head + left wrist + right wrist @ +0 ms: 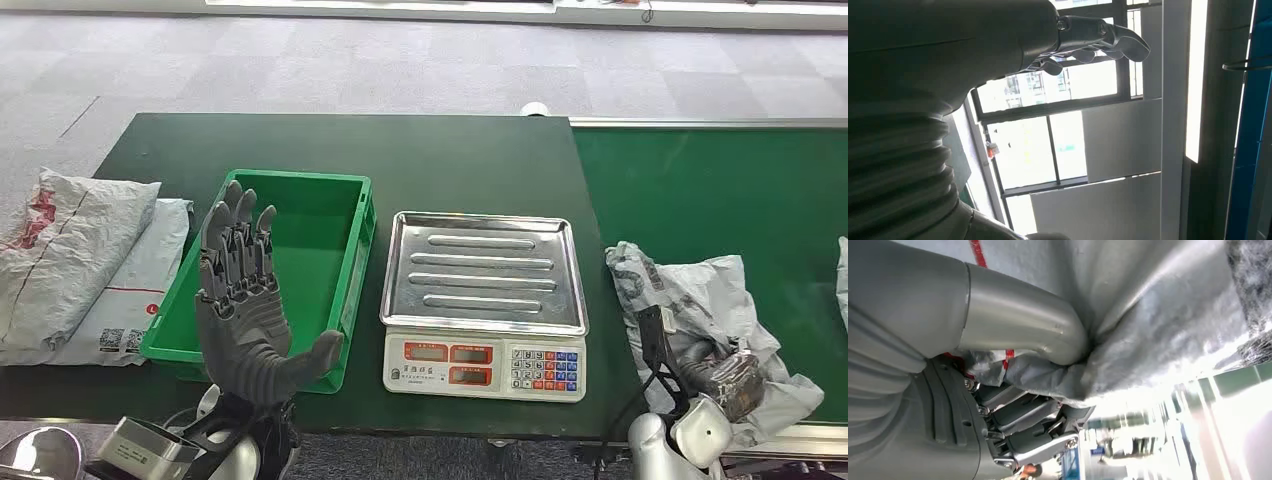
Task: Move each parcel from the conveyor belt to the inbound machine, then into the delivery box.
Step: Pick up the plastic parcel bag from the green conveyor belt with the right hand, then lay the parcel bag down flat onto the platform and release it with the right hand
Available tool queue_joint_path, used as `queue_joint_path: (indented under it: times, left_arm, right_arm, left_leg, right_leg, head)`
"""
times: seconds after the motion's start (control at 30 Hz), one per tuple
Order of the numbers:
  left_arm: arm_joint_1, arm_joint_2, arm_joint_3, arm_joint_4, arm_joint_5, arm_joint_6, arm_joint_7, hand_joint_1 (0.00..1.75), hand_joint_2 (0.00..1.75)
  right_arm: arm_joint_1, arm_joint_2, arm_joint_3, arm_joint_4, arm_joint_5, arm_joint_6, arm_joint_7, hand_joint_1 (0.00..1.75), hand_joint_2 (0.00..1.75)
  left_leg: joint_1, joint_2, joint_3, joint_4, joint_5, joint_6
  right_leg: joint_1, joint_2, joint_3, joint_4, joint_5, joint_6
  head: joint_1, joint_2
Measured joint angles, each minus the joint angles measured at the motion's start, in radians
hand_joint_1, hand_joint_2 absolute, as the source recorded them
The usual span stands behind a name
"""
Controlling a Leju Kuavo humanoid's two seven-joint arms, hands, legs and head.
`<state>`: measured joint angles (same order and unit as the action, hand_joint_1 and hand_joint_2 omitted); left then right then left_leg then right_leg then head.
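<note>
Right hand: nearest to us, at the lower right of the head view, our right hand (pixel 722 385) grips the grey parcel (pixel 690 300); in the right wrist view we see the thumb (pixel 1023 320) pressed into the grey plastic (pixel 1158 335), with the darker fingers (pixel 1033 425) curled under its folds.
Left hand: we hold our left hand (pixel 245 300) raised at the lower left, upright, fingers (pixel 240 225) spread apart and holding nothing; it overlaps the near wall of the crate in the head view.
Parcel: it lies crumpled on the green conveyor belt (pixel 700 180), at the near end, just beside the scale.
Scale: the inbound machine (pixel 484 300) sits on the dark green table (pixel 450 160) between crate and belt; we see its steel tray (pixel 484 270) bare, with red displays and a keypad on the front.
Crate: the green delivery box (pixel 350 270) stands just left of the scale; we see only its bare green floor inside.
Left stack: two grey mail bags (pixel 80 270) lie overlapping at the table's left edge, outside the crate.
Beyond: grey carpet tiles (pixel 300 60) stretch behind the table.
</note>
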<state>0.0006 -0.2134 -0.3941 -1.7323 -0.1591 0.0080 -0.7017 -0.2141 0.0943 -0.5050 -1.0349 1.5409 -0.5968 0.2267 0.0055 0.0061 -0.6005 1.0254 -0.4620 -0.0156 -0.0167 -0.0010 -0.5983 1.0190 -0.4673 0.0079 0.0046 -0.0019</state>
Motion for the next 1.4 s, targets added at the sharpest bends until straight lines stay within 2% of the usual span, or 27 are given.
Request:
queue_joint_path:
  times: [0.13, 0.27, 0.43, 0.6, 0.87, 1.0, 1.17, 1.3, 1.4]
  left_arm:
    - [0.000, 0.000, 0.000, -0.002, 0.000, 0.008, 0.000, 0.00, 1.75]
    - [-0.002, 0.000, 0.000, -0.002, 0.005, 0.016, 0.000, 0.00, 1.75]
    - [-0.010, 0.000, 0.000, 0.000, 0.011, 0.026, 0.000, 0.00, 1.75]
    - [-0.019, -0.004, 0.000, 0.003, 0.012, 0.012, 0.000, 0.00, 1.75]
    - [-0.041, -0.004, 0.000, 0.016, 0.018, 0.006, 0.000, 0.00, 1.75]
    - [-0.051, -0.004, 0.000, 0.021, 0.023, 0.006, 0.000, 0.00, 1.75]
    - [-0.076, -0.004, -0.002, 0.033, 0.041, 0.006, 0.000, 0.00, 1.75]
    - [-0.085, -0.004, -0.005, 0.040, 0.050, 0.006, 0.000, 0.00, 1.75]
    - [-0.088, -0.004, -0.006, 0.044, 0.054, 0.006, 0.000, 0.00, 1.75]
  right_arm:
    - [0.031, 0.029, 0.013, -0.143, -0.010, -0.066, -0.034, 1.75, 1.75]
    - [0.064, 0.064, 0.022, -0.295, -0.034, -0.093, -0.092, 1.75, 1.75]
    - [0.099, 0.117, 0.021, -0.476, -0.045, -0.102, -0.153, 1.75, 1.75]
    - [0.128, 0.150, 0.027, -0.586, -0.081, -0.102, -0.211, 1.75, 1.75]
    - [0.131, 0.153, 0.140, -0.596, -0.078, -0.089, -0.235, 1.75, 1.75]
    - [0.125, 0.151, 0.190, -0.577, -0.057, -0.040, -0.241, 1.75, 1.75]
    - [0.094, 0.151, 0.340, -0.468, 0.005, 0.019, -0.214, 1.75, 1.75]
    - [0.082, 0.150, 0.452, -0.389, 0.027, 0.027, -0.191, 1.75, 1.75]
    - [0.078, 0.150, 0.501, -0.354, 0.030, 0.028, -0.186, 1.75, 1.75]
  left_leg:
    - [0.000, 0.000, 0.000, 0.000, 0.000, 0.000]
    - [0.000, 0.000, 0.000, 0.000, 0.000, 0.000]
    - [0.000, 0.000, 0.000, 0.000, 0.000, 0.000]
    - [0.000, 0.001, 0.000, 0.000, 0.000, 0.000]
    - [0.000, 0.002, 0.001, 0.000, 0.000, 0.000]
    - [0.000, 0.003, 0.000, 0.000, 0.000, 0.000]
    - [0.000, 0.003, 0.001, 0.000, 0.000, 0.000]
    - [0.000, 0.003, 0.001, 0.000, 0.000, 0.000]
    - [0.000, 0.002, 0.000, 0.000, 0.000, 0.000]
  right_leg:
    - [0.000, 0.000, 0.000, 0.000, -0.001, 0.001]
    - [-0.001, 0.000, 0.000, 0.000, -0.001, 0.001]
    - [-0.001, 0.000, 0.000, 0.000, -0.001, 0.001]
    - [-0.001, 0.000, 0.000, 0.000, -0.001, 0.001]
    - [0.000, 0.001, 0.000, 0.000, -0.001, 0.001]
    - [0.000, 0.001, 0.000, 0.000, -0.001, 0.001]
    - [0.000, 0.002, 0.000, 0.000, -0.001, 0.001]
    - [0.000, 0.002, 0.000, 0.000, -0.001, 0.001]
    - [0.000, 0.002, 0.000, 0.000, -0.001, 0.001]
  head:
    - [0.000, 0.000]
    - [0.000, 0.000]
    - [0.000, 0.000]
    - [0.000, 0.000]
    - [0.000, 0.000]
    - [0.000, 0.000]
    - [0.000, 0.000]
    - [0.000, 0.000]
    - [0.000, 0.000]
